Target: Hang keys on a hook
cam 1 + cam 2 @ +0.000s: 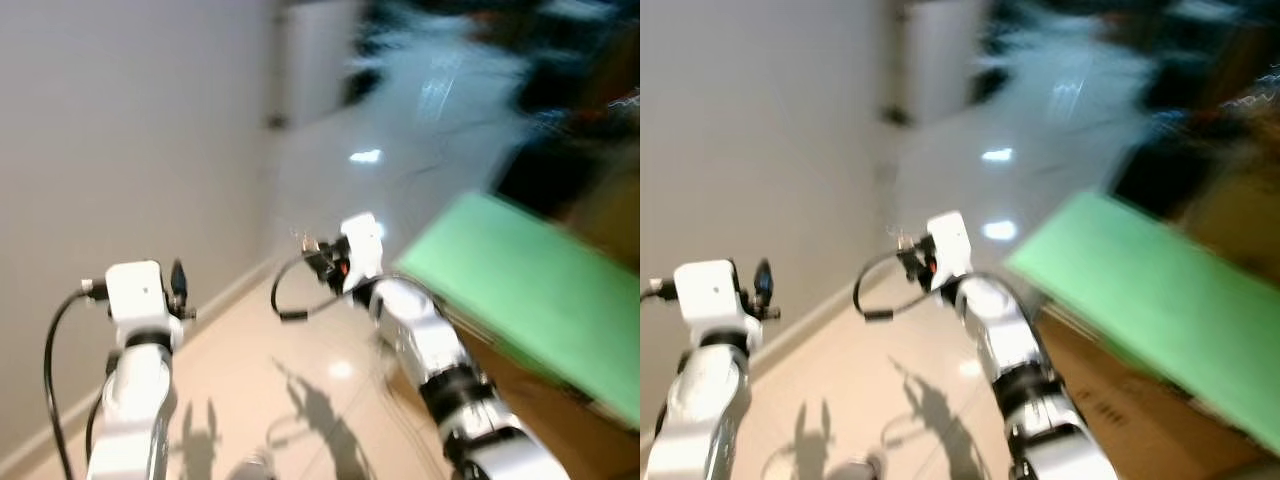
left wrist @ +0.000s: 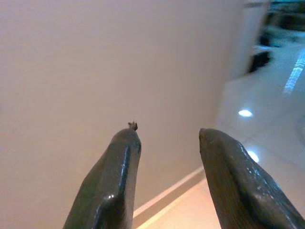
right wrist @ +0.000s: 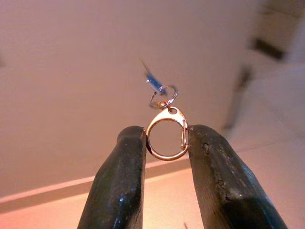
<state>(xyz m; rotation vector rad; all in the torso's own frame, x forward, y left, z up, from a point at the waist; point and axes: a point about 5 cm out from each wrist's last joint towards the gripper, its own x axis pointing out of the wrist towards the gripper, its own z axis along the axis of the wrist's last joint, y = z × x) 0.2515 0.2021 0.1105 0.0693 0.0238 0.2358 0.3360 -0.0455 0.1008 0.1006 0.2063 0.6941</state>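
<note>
Bright indoor light; head views motion-blurred, worst far off. Glare spots on floor point(image 1: 365, 156), arm shadows point(image 1: 310, 410) below.

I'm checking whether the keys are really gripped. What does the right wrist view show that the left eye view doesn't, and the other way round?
Right wrist view: the gold key ring pinched between the right gripper's fingers, a smaller ring swinging above it.
Left eye view: both arms raised beside the wall, the left gripper, a green board to the right, blurred room beyond.
Both: the pale wall and the tiled floor.
</note>
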